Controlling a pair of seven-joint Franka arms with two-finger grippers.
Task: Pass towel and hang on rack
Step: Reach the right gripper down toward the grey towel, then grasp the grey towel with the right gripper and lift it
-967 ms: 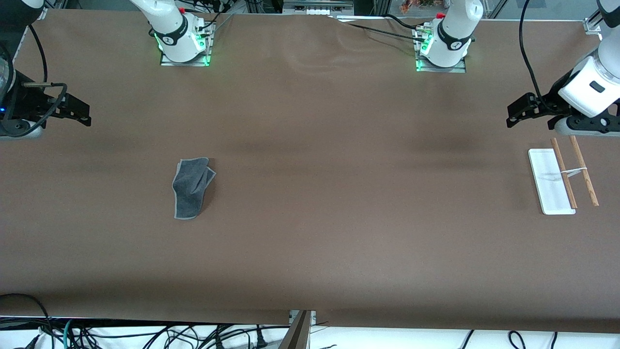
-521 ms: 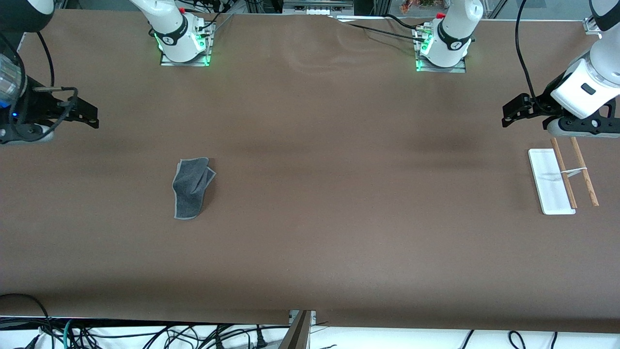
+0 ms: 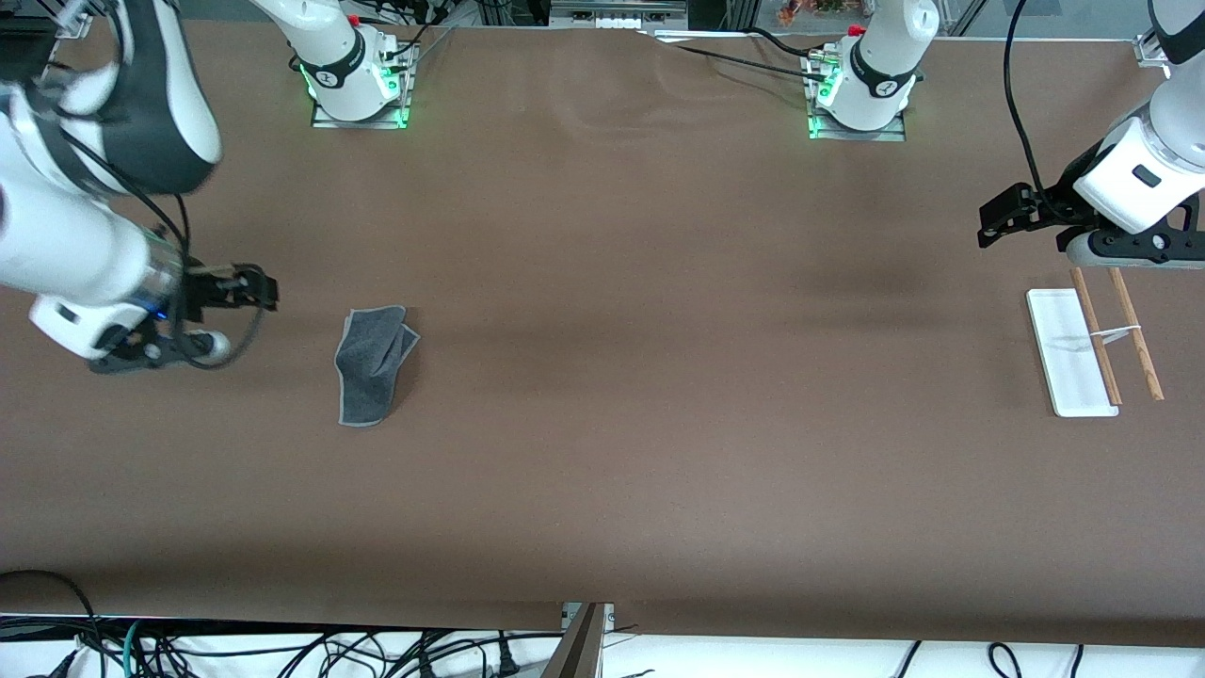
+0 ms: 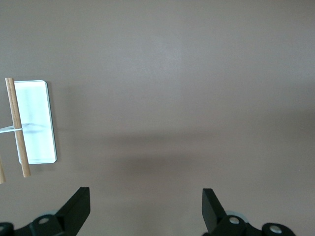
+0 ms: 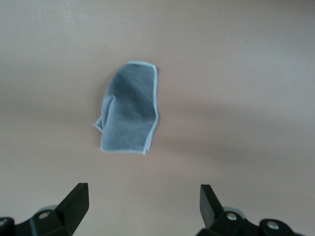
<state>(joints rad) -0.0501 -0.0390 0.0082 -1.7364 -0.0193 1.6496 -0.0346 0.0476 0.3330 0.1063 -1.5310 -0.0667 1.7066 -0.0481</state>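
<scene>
Grey towel (image 3: 374,365) lies crumpled on the brown table (image 3: 621,424) toward the right arm's end, in front view; the right gripper (image 3: 256,288) hovers beside it. Left gripper (image 3: 998,218) hovers near the rack (image 3: 1073,353). Both wrist views show fingers (image 4: 76,209) (image 5: 74,204) spread, empty.

The front view looks down from high across the surface (image 3: 602,452), facing both bases. Each wrist view looks down past its own spread fingers: the right shares the towel (image 3: 372,363) (image 5: 130,109), the left the rack (image 3: 1092,347) (image 4: 30,123).
</scene>
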